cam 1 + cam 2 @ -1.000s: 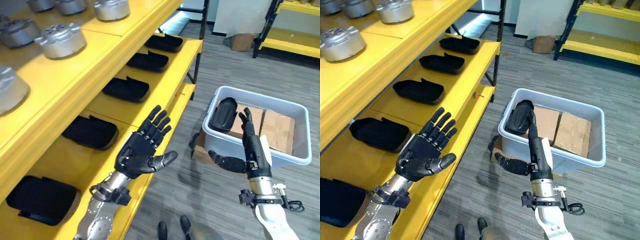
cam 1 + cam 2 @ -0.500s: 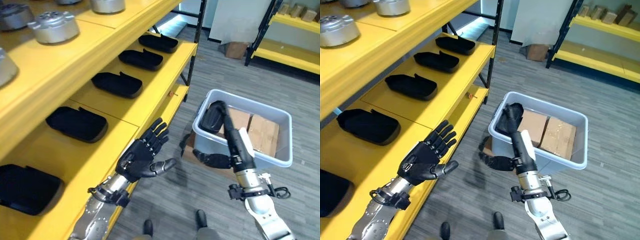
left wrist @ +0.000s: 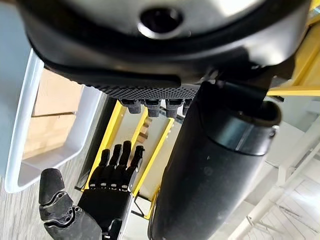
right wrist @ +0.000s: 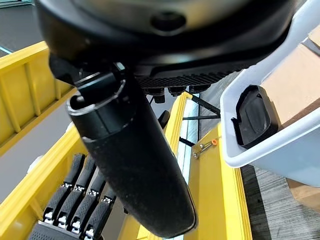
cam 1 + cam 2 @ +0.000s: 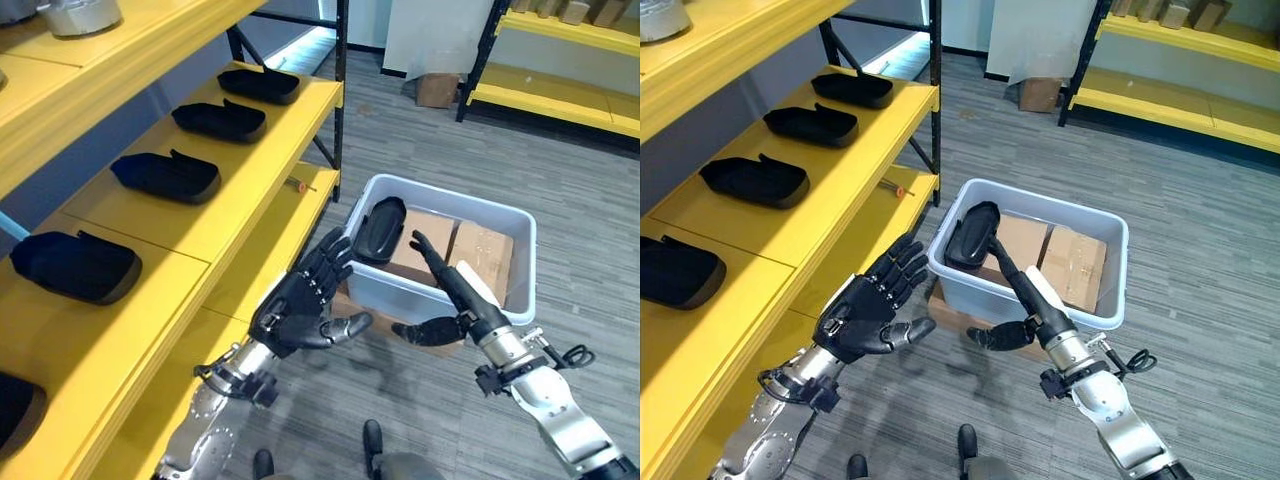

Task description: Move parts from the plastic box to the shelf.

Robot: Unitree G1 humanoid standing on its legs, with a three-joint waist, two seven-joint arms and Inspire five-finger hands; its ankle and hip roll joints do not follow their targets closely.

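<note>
A pale grey plastic box (image 5: 447, 190) stands on a cardboard box beside the yellow shelf (image 5: 250, 185). One black moulded part (image 5: 380, 228) leans inside the box's left side, also seen as the black part (image 4: 252, 117) in the right wrist view. Several like black parts (image 5: 165, 175) lie in a row on the shelf. My left hand (image 5: 300, 305) is open, palm toward the box, just left of the box's front corner. My right hand (image 5: 455, 290) is open with straight fingers pointing over the box's front wall, thumb spread, holding nothing.
Two flat cardboard boxes (image 5: 482, 248) fill the rest of the plastic box. A black rack post (image 5: 340, 90) rises at the shelf's far end. A silver metal part (image 5: 75, 12) sits on the upper shelf. Another yellow rack (image 5: 560, 95) and a carton (image 5: 435, 88) stand behind.
The whole view has swung away from the shelf toward the plastic box. Both hands stay open; the right hand has turned and now tilts over the box's front wall.
</note>
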